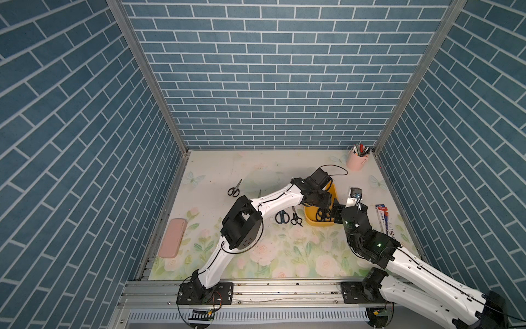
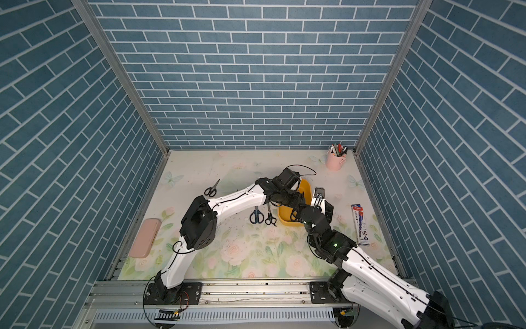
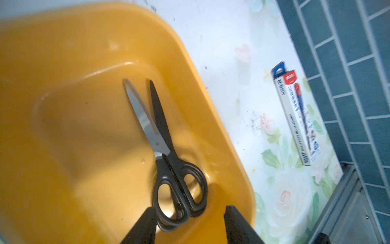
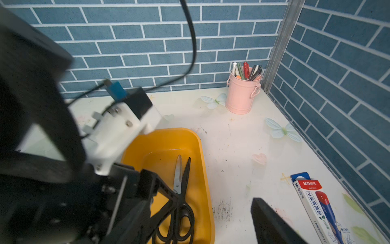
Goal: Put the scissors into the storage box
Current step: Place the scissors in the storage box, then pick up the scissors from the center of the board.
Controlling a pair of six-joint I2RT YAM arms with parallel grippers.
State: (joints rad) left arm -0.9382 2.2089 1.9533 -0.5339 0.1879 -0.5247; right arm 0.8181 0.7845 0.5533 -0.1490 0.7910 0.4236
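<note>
- Far left, near the edge of the table (image 1: 256, 168): a pink case (image 1: 172, 237), lying flat, well apart from everything else.
- Further in, toward the back wall: small scissors (image 1: 234, 188) with black handles, closed, flat on the table, outside the box.
- Just right of those: a blade tip (image 1: 259, 193) poking out from behind the left arm (image 1: 281, 196) (rest hidden, so no telling which pair).
- Near the middle, side by side on the table: blue-handled scissors (image 1: 281, 216) and black-handled scissors (image 1: 296, 218), handles toward the robot. Both are just beside the left wall of the yellow box (image 1: 310, 221), not in it.
- The yellow box itself: long side running away from the robot, far end covered in both top views by the left arm's wrist.
- Inside the box, at the near end: large scissors (image 3: 166, 147), flat on the floor. Blades slightly parted, black handles nearest the robot (loops overlap, so whether one pair or two, cannot tell).
- Over those handles: left gripper (image 3: 190, 209), fingers spread. One finger overlaps a handle loop in the left wrist view, the other stands clear; pinching nothing.
- Just beside the box's right wall: right gripper (image 1: 338, 214), spread wide, nothing held. Only one finger (image 4: 272, 224) shows clearly in the right wrist view.
- Back right corner: a pink cup (image 1: 357, 162), upright, full of pens.
- Far right, along the table edge: a pen carton (image 1: 384, 220), lying flat.
</note>
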